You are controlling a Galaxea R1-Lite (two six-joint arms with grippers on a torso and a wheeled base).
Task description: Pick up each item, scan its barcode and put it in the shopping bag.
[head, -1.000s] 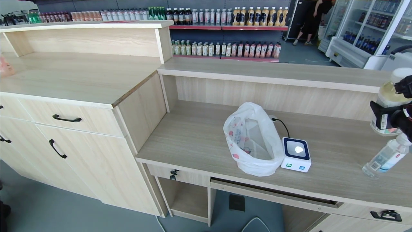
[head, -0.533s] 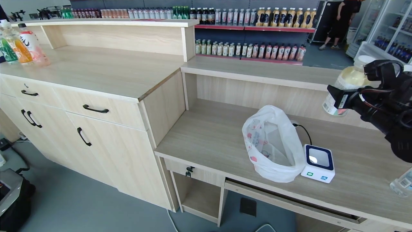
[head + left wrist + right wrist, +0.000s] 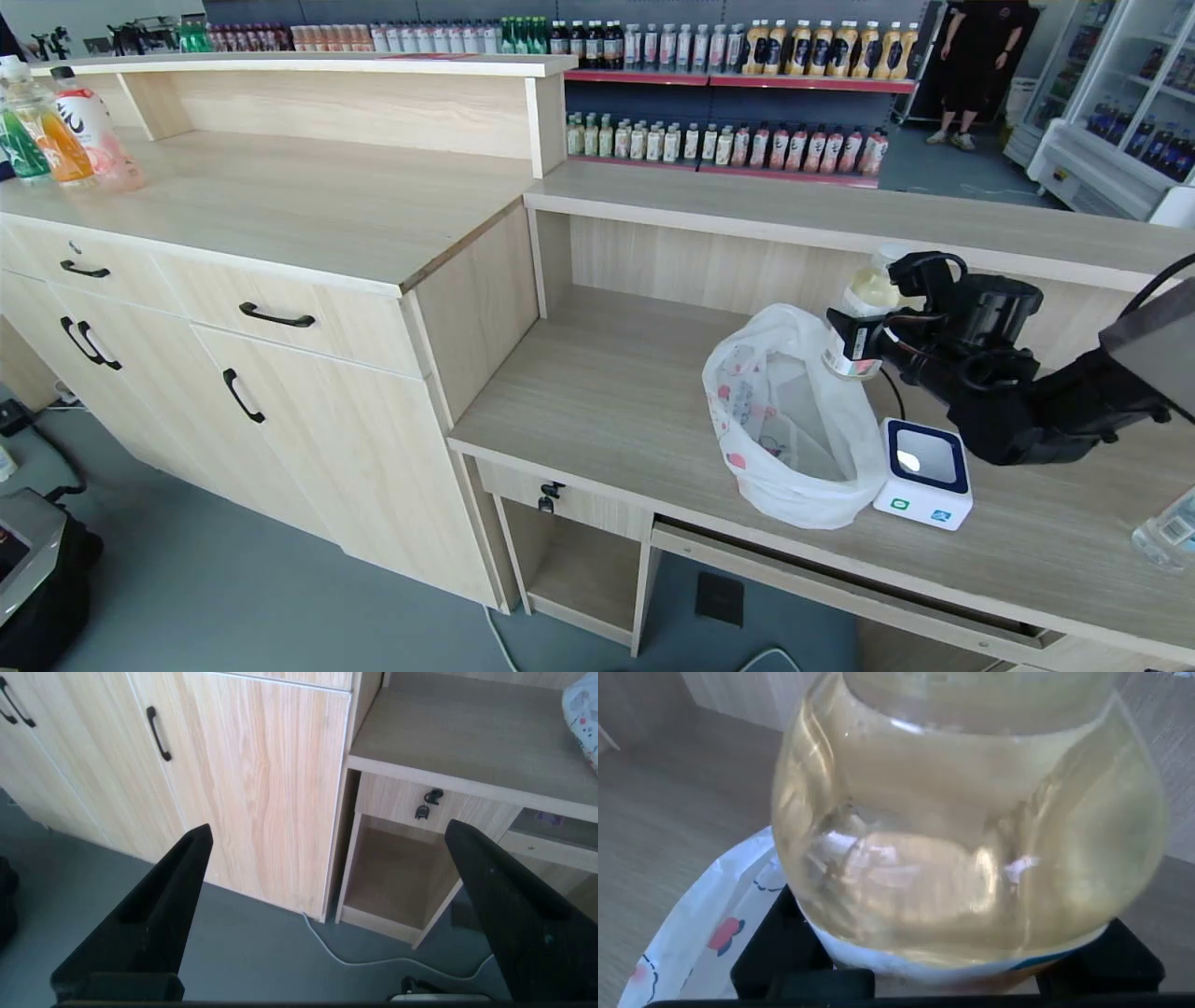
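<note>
1. The right claw (image 3: 854, 336) is clamped on a pale-yellow bottle (image 3: 868, 294), which is partly hidden by its fingers.
2. The shopping bag (image 3: 794, 420) is seen just below this claw, and the scanner (image 3: 924, 471) below and beside it.
3. The left claw (image 3: 327, 831) is spread wide above the floor.
4. A clear bottle (image 3: 1167, 534), well apart from the right claw, is cut off at the edge.
</note>
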